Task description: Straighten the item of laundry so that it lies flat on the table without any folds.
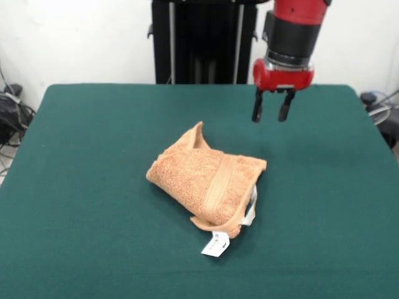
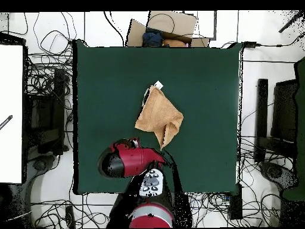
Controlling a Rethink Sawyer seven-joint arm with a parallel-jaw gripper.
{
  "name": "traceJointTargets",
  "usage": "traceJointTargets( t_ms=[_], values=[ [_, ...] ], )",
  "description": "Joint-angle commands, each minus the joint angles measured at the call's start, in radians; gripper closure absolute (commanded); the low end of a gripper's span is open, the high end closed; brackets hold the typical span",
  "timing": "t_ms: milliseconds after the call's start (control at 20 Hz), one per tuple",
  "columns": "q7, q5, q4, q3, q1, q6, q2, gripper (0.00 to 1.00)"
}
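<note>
Hand [image 1: 273, 114], empty with fingers wide apart, hovers above the tabletop [image 1: 93, 156], clear of the towel [image 1: 209, 184] at its 1 o'clock. The towel lies crumpled mid-tabletop, one corner upturned. Judged step: approach before grasping; next, seize an edge and draw it outward. White tags [image 1: 216, 243] protrude; print illegible.

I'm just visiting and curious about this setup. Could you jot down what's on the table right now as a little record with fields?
towel: orange-tan towel, crumpled and folded over itself, near the table's middle
tags: white tag sticking out at the towel's near edge in the front view
table: green table
gripper: gripper open, holding nothing, hanging above the table beyond the towel, not touching it
task state: towel not yet flat
</note>
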Motion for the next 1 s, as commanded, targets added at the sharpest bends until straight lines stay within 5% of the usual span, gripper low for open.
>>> traceJointTargets(
  t_ms=[50,750,1000],
  values=[
    [0.207,0.018,-0.052,0.002,0.033,-0.123,0.157,0.00],
    [0.199,0.078,-0.132,-0.053,0.092,-0.227,0.277,0.00],
    [0.186,0.063,-0.123,-0.048,0.067,-0.215,0.259,0.00]
  ],
)
